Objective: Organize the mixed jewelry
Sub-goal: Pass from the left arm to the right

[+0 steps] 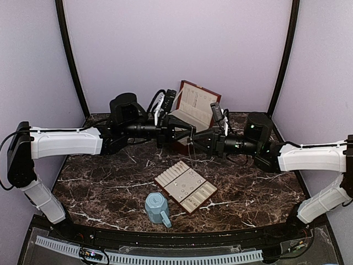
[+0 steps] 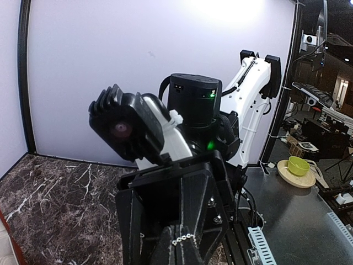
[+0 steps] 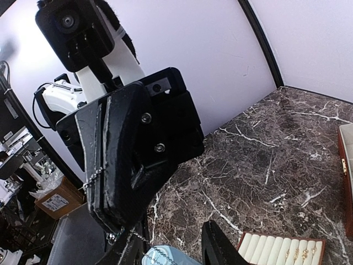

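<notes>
A thin silvery chain point(image 2: 185, 238) from the mixed jewelry is pinched between the tips of my left gripper point(image 2: 179, 246), which is shut on it. Both grippers meet in mid-air above the middle of the table, the left gripper point(image 1: 186, 134) facing the right gripper point(image 1: 195, 141). In the right wrist view the chain point(image 3: 92, 178) crosses the left gripper's shut fingers, and its loose end dangles beside my right gripper's left finger point(image 3: 126, 251). My right gripper point(image 3: 170, 227) is open and holds nothing.
A flat brown tray with cream lining point(image 1: 186, 186) lies below the grippers, with small pieces in its slots. A light-blue faceted mug point(image 1: 157, 207) stands in front of it. An open brown box point(image 1: 194, 106) sits at the back by the wall.
</notes>
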Robot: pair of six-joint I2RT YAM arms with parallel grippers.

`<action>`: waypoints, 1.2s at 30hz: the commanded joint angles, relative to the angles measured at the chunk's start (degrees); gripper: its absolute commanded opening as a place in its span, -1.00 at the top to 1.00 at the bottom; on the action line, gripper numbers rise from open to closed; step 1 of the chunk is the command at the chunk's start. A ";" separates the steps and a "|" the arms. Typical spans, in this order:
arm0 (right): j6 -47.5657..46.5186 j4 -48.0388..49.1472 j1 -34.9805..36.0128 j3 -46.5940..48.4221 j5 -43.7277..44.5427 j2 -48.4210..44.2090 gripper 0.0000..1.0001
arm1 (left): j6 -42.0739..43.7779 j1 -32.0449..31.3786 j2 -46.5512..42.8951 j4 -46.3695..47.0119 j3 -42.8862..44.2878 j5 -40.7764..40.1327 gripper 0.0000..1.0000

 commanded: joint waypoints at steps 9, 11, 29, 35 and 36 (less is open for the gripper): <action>1.28 5.51 0.67 0.71 -0.12 1.44 0.47 | -1.02 -0.13 -2.37 2.71 -0.67 0.38 1.00; 1.43 6.13 0.67 0.68 0.32 1.95 0.49 | -1.20 -0.09 -2.58 2.86 -0.74 0.44 1.00; 4.25 10.41 0.19 -4.37 4.56 1.54 0.92 | -0.53 0.45 -5.54 2.81 -3.42 -2.24 1.00; 4.46 11.73 -0.03 -2.40 3.74 1.94 0.98 | -0.91 0.84 -5.23 2.86 -3.68 -1.77 1.00; 4.68 12.31 -0.03 -2.24 3.81 2.12 1.00 | -0.94 0.90 -5.24 2.81 -3.65 -1.81 1.00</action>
